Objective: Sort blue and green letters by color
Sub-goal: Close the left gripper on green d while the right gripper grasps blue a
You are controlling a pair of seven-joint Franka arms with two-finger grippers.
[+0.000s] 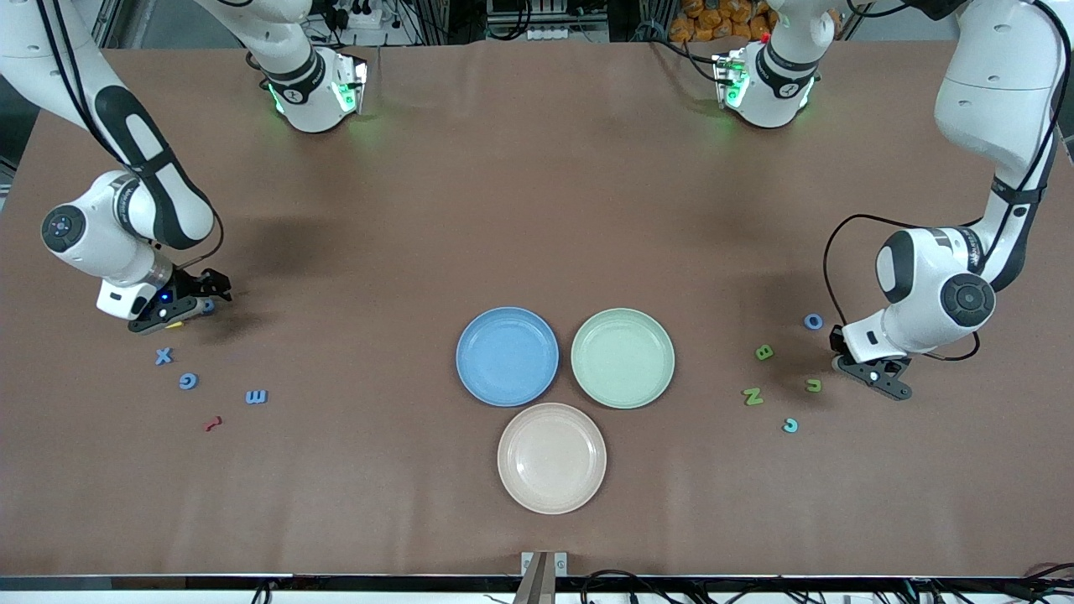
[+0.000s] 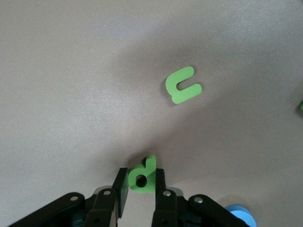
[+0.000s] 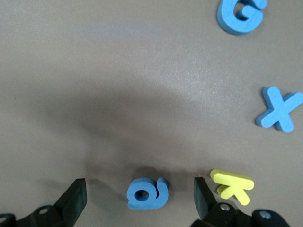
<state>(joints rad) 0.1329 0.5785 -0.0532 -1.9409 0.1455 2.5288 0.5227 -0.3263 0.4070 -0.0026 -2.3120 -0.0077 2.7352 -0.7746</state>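
A robotics lab: two white Franka arms are bolted along one edge of a table covered in plain brown sheeting, with green status lights glowing at their bases. Power strips and tangled cables crowd the aluminium framing past the table's edge.
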